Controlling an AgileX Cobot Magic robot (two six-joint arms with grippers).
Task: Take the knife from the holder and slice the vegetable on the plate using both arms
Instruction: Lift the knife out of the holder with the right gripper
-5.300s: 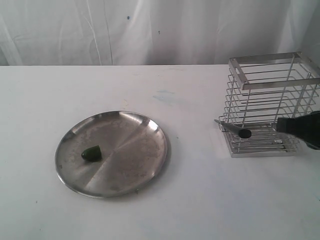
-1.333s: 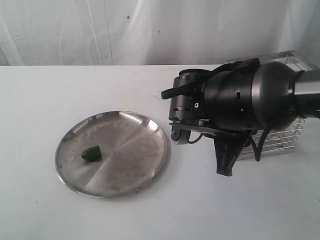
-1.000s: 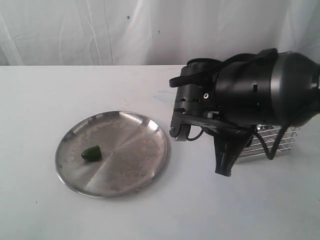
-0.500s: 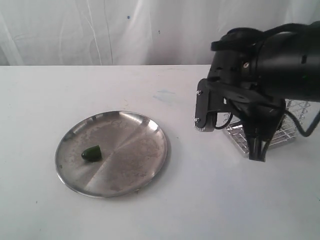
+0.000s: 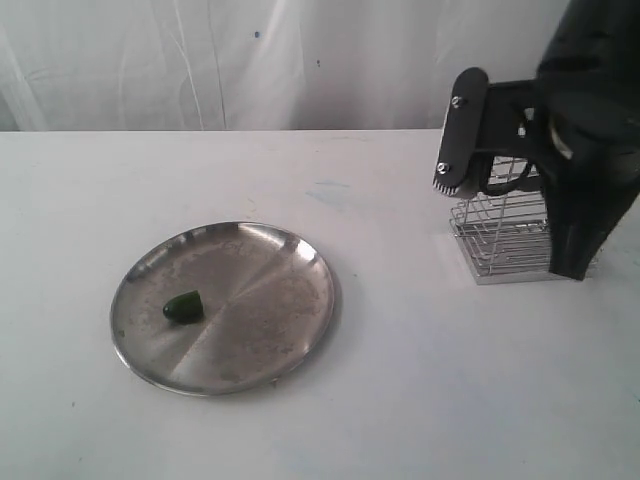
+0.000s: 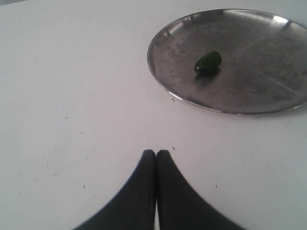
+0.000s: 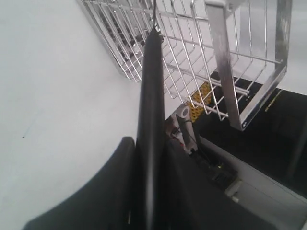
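The vegetable (image 5: 182,307), a small dark green chunk, lies left of centre on the round steel plate (image 5: 280,330). In the left wrist view the vegetable (image 6: 207,62) and plate (image 6: 259,81) lie well beyond my left gripper (image 6: 156,152), which is shut and empty above bare table. My right gripper (image 7: 148,141) is shut on the knife (image 7: 151,96) by its black handle, whose far end reaches the wire holder (image 7: 192,43). The blade is hidden. In the exterior view my right arm (image 5: 590,120) hangs over the holder (image 5: 500,245) and covers its upper part.
A white table (image 5: 380,400) carries everything, with a white curtain (image 5: 250,60) behind it. A faint bluish smudge (image 5: 330,190) marks the table between plate and holder. A toothed black bracket (image 5: 462,130) on the right arm juts toward the middle.
My right arm has swung up and to the right, away from the plate, uncovering the table beside the holder. The holder's visible base has shifted. Plate, vegetable and left gripper have not moved.
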